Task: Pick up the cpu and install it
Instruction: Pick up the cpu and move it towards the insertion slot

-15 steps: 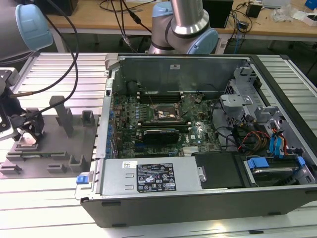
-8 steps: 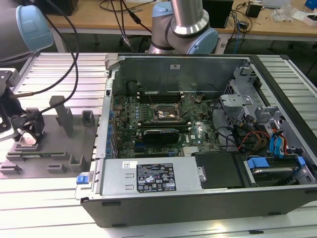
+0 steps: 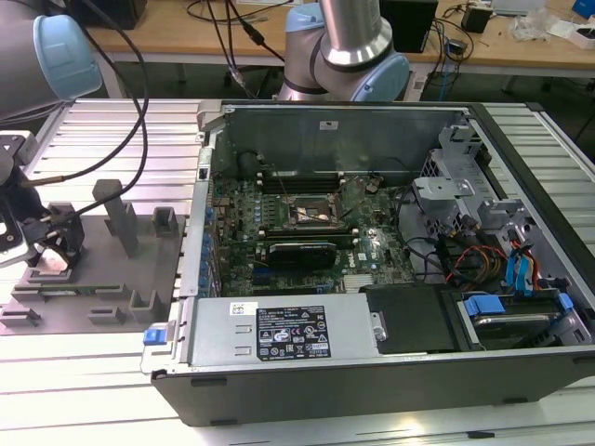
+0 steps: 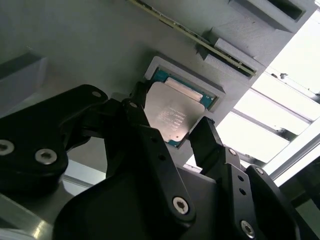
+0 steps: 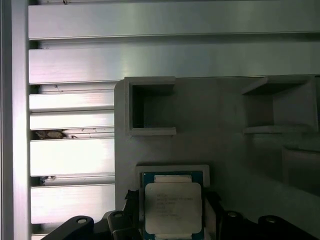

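The cpu (image 5: 173, 207) is a small square chip with a shiny silver top. It lies flat in a shallow recess of the grey fixture plate (image 5: 225, 150). In the second wrist view the cpu (image 4: 175, 115) sits between two black fingers. My gripper (image 4: 170, 116) is closed on the cpu, with one finger (image 4: 134, 102) along one edge of the chip and the other along the opposite edge, both touching it. In the exterior view the gripper (image 3: 56, 237) hangs low over the fixture plate (image 3: 102, 279) at the exterior view's left.
An open computer case (image 3: 372, 372) lies at the centre and right, with the motherboard's dark square socket (image 3: 311, 212) inside. Grey fixture blocks (image 3: 121, 218) stand on the plate near the gripper. Black cables (image 3: 139, 111) hang above them. The table is ribbed aluminium (image 5: 150, 55).
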Controlling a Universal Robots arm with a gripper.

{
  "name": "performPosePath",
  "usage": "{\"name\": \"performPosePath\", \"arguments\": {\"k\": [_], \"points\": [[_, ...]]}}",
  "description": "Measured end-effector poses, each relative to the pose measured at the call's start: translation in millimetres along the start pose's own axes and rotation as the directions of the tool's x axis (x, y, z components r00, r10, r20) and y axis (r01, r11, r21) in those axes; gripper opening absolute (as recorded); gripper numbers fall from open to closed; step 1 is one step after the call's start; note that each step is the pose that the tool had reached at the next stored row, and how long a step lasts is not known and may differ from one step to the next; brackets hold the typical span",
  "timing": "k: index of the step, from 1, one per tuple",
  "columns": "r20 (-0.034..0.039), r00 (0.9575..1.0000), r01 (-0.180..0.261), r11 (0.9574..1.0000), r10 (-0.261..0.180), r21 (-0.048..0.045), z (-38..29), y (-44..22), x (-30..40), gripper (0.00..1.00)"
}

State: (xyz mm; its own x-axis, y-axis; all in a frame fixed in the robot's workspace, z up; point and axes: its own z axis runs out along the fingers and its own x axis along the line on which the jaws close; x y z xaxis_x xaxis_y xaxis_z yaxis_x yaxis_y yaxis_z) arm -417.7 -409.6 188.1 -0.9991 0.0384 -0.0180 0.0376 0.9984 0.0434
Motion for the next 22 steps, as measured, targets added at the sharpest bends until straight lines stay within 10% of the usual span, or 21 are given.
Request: {"name": "performPosePath", "arguments": {"k": [10, 22], "points": [[0.0002, 1.0, 0.0, 1.0, 0.0, 0.0009, 0.1, 0.0, 0.0, 0.55], [0.0002, 1.0, 0.0, 1.0, 0.0, 0.001, -18.6, 0.8, -0.3, 0.55]]}}
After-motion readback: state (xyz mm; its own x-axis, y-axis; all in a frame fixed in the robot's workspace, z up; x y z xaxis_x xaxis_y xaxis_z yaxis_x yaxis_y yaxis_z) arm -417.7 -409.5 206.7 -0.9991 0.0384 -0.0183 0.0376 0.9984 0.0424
